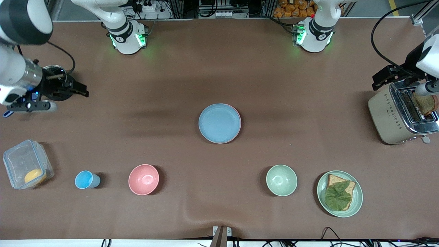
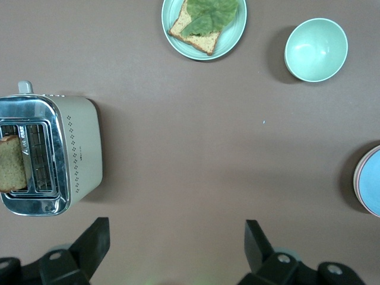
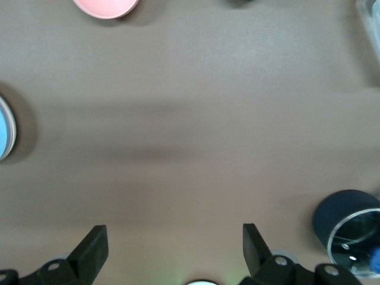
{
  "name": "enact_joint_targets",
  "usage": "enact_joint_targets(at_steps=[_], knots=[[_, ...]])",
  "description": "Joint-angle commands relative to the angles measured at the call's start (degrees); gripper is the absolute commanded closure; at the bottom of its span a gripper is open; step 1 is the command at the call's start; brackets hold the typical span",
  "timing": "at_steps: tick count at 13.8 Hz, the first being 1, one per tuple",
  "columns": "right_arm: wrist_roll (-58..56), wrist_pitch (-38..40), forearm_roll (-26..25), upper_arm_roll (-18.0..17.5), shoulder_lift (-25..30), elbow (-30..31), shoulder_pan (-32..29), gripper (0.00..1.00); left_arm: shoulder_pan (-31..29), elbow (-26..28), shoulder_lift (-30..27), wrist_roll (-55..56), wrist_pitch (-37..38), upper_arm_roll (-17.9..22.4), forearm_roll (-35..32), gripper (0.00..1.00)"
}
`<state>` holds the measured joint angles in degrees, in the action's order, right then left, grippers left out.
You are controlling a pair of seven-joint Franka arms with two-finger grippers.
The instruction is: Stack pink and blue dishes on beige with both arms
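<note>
Where the front view takes in the whole table, a blue plate sits mid-table on a pink plate, only a pink rim showing; no beige plate can be made out under them. Nearer the camera: lidded box, blue cup, pink bowl, green bowl, green plate with bread and a leaf. Right gripper hangs at the right arm's end; left gripper over the toaster at the left arm's end. Left wrist view: left gripper spread wide, empty, over bare cloth; toaster with bread in its slot, green plate, green bowl, blue plate edge. Right wrist view: right gripper spread wide, empty; pink bowl, blue plate edge, dark pot.
</note>
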<state>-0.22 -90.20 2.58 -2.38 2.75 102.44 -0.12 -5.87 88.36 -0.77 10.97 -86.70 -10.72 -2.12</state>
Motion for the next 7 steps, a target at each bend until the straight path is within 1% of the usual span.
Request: enact_joint_targets(at_steps=[1, 3, 5, 7], knots=[[-0.6, 6.7, -2.0, -1.5, 1.6, -7.1, -1.7, 0.00, 0.1, -1.2, 0.2, -2.0, 1.4, -0.4, 1.3, 0.00], [-2.8, 7.4, -3.6, -1.6, 1.8, -8.7, -1.7, 0.00, 0.0, -1.7, 0.3, -2.1, 1.4, -0.4, 1.3, 0.00], [-4.6, 6.8, -4.1, -1.6, 1.5, -10.4, -1.9, 0.00, 0.1, -1.7, 0.3, -2.5, 1.4, -0.4, 1.3, 0.00], [-4.7, 4.2, -3.7, -1.6, 1.4, -10.2, -2.6, 0.00, 0.2, -1.8, 0.3, -2.4, 1.4, -0.4, 1.2, 0.00]])
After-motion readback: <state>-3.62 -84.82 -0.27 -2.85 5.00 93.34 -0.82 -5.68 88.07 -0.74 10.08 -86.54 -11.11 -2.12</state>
